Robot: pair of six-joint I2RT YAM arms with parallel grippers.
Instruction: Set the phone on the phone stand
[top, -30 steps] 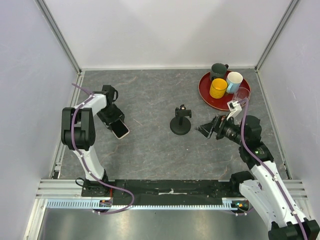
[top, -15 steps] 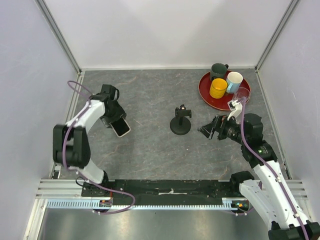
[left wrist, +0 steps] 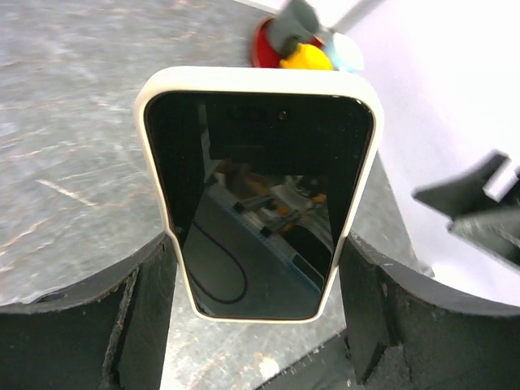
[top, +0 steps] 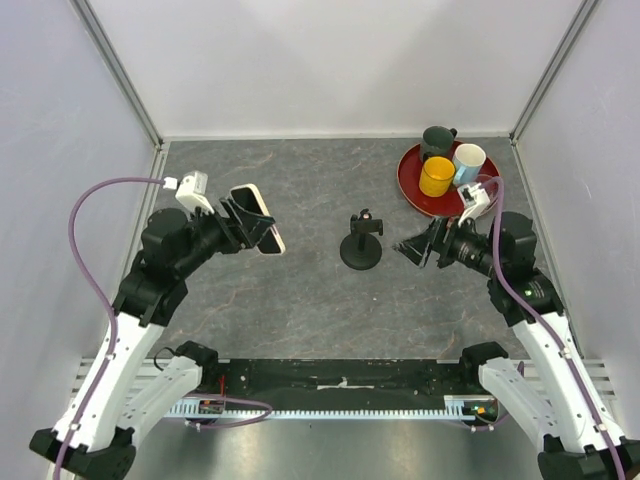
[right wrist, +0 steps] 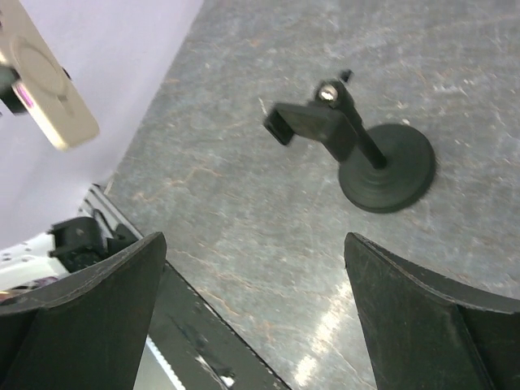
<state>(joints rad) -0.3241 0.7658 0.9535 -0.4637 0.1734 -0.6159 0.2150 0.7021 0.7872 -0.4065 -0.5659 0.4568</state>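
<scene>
Phone [top: 258, 220] now raised aloft in left end effector [top: 245, 226].

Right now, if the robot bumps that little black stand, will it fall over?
Probably not from a light bump: the stand sits on a wide round base. A push high on its cradle might tip it, since the post is thin. It looks small, so it may just slide on the table.
</scene>
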